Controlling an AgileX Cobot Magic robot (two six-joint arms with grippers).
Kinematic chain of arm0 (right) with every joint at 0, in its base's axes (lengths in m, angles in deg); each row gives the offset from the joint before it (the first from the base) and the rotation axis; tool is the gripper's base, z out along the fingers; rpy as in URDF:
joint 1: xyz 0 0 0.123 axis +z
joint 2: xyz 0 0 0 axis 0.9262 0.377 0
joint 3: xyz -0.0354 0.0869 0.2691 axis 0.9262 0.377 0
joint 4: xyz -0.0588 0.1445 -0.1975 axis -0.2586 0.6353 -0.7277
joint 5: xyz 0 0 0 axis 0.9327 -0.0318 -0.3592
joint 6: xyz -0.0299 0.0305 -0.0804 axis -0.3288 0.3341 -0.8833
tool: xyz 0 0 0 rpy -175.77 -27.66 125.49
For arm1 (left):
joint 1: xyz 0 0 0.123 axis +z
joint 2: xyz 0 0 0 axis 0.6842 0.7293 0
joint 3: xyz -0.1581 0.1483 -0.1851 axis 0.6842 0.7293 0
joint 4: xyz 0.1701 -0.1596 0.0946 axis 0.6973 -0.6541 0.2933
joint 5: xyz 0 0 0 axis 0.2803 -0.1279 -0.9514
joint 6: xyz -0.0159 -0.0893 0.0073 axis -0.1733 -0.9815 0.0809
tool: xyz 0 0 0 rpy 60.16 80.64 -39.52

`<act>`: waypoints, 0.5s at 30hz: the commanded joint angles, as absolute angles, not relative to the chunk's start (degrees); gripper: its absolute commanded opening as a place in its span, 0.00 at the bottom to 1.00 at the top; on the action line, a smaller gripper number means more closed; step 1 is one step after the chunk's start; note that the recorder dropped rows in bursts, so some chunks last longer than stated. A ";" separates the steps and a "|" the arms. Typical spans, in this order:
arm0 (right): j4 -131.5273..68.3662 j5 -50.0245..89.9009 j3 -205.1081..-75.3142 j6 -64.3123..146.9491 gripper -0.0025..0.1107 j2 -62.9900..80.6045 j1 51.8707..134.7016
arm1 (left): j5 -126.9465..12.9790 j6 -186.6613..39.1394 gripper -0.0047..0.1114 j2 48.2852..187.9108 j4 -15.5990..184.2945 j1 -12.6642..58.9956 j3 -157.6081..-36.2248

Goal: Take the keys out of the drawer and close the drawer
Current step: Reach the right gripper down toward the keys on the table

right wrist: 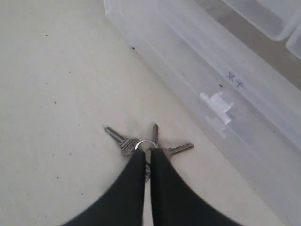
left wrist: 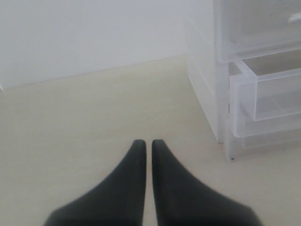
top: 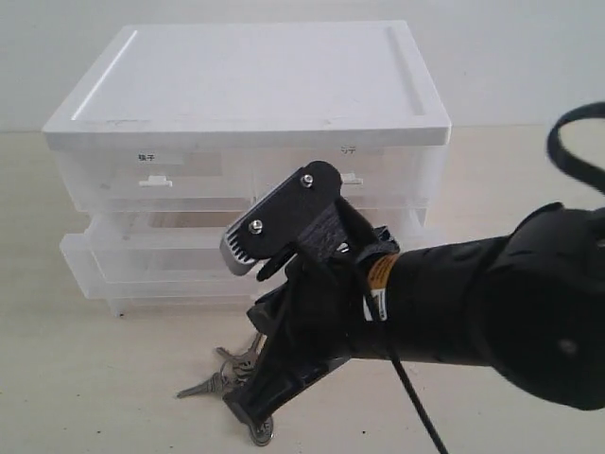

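The keys [right wrist: 123,141] lie fanned out on the pale table just in front of the drawer unit; in the exterior view the keys [top: 213,381] stick out from under my right arm. My right gripper [right wrist: 147,153] is down on them, shut with the key ring pinched at its tips; in the exterior view the right gripper [top: 255,421] touches the table. The blue fob is hidden. The lower drawer [top: 142,265] of the clear plastic unit stands pulled out. My left gripper [left wrist: 148,142] is shut on nothing, above bare table beside the unit.
The white-topped drawer unit [top: 255,85] stands at the back of the table, its upper drawers [top: 156,175] pushed in. The open drawer [left wrist: 268,89] juts toward the front. A black cable [top: 416,397] hangs from the right arm.
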State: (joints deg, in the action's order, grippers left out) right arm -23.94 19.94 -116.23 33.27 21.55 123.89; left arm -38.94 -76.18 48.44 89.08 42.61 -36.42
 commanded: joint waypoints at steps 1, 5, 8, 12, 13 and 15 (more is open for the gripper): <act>-24.38 15.19 -116.04 32.10 0.02 25.64 122.81 | -38.94 -76.91 0.08 48.29 89.24 42.90 -36.22; -24.38 13.34 -116.04 32.10 0.02 26.29 117.04 | -38.94 -76.91 0.08 48.29 89.24 42.90 -36.22; -23.14 9.88 -116.04 32.57 0.02 26.29 114.73 | -38.94 -76.91 0.08 48.29 89.24 42.90 -36.22; -23.14 6.73 -116.04 31.43 0.02 26.42 114.73 | -38.94 -76.91 0.08 48.29 89.24 42.90 -36.22; -23.04 6.13 -116.04 31.43 0.02 26.57 114.73 | -38.94 -76.91 0.08 48.29 89.24 42.90 -36.22; -22.86 4.94 -116.04 31.18 0.02 27.40 114.73 | -38.94 -76.91 0.08 48.29 89.24 42.90 -36.22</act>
